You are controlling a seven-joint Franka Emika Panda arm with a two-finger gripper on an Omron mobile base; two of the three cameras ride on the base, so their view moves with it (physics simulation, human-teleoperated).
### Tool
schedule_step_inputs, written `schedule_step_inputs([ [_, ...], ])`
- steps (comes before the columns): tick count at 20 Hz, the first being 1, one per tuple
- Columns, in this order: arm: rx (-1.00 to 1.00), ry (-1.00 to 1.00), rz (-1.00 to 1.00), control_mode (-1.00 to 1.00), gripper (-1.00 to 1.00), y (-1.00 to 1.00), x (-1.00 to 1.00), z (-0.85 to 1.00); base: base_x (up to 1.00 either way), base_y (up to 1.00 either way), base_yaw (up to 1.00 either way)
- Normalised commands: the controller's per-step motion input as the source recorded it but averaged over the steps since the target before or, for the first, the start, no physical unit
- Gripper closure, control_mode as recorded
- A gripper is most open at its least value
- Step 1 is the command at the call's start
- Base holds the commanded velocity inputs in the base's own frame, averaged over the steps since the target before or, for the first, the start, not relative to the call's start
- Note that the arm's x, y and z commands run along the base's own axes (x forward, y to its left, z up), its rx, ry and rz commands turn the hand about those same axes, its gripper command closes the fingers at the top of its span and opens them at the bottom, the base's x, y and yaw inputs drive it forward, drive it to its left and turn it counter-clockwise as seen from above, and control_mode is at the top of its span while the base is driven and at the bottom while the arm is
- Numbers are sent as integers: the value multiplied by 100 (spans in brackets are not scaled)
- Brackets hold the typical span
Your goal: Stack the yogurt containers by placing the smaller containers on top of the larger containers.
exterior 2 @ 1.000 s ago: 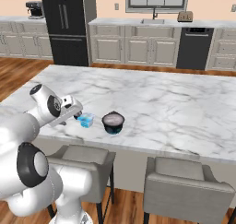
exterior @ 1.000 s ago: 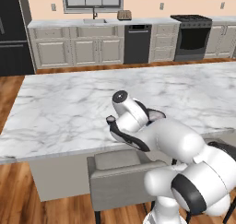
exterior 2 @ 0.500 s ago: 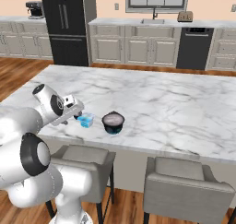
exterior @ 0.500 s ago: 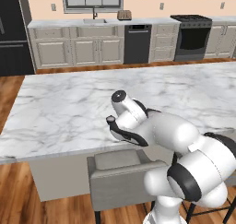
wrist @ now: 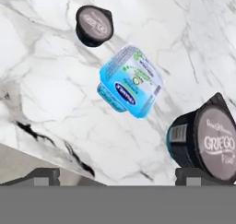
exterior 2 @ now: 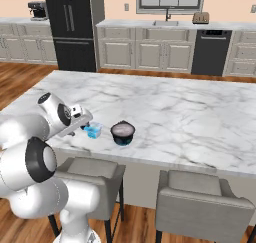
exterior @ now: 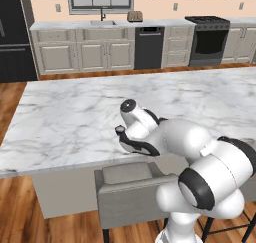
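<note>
In the hand view the translucent blue cup (wrist: 131,82) lies in the middle on the marble. The tiny dark cup (wrist: 94,25) sits beyond it, and the wide dark tub with a pale top (wrist: 207,142) is at the lower right. My gripper (wrist: 122,177) hovers short of the blue cup, open, with nothing between its fingertips (wrist: 44,176). From the right base view the blue cup (exterior 2: 93,130) and the dark tub (exterior 2: 123,132) stand side by side near the island's front edge. There the gripper (exterior 2: 82,123) is just left of the blue cup.
The marble island (exterior 2: 190,117) stretches far back and to the right of the cups. Grey stools (exterior 2: 197,197) stand below its front edge. The arm's bulky white links (exterior: 180,142) hang over that edge. Cabinets, a sink and appliances line the back wall.
The arm's upper links have shifted a little while the hand stays almost in place beside the cups. The jaws stay open. The cups have not moved.
</note>
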Motion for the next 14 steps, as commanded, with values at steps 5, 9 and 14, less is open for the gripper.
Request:
schedule_step_inputs([
  [5, 0, 0, 0, -100, -100, 0, 12, -12, 0, 0, 0],
  [9, 0, 0, 0, -100, -100, 0, 14, -11, 0, 0, 0],
  [14, 0, 0, 0, -100, -100, 3, 18, -7, 0, 0, 0],
])
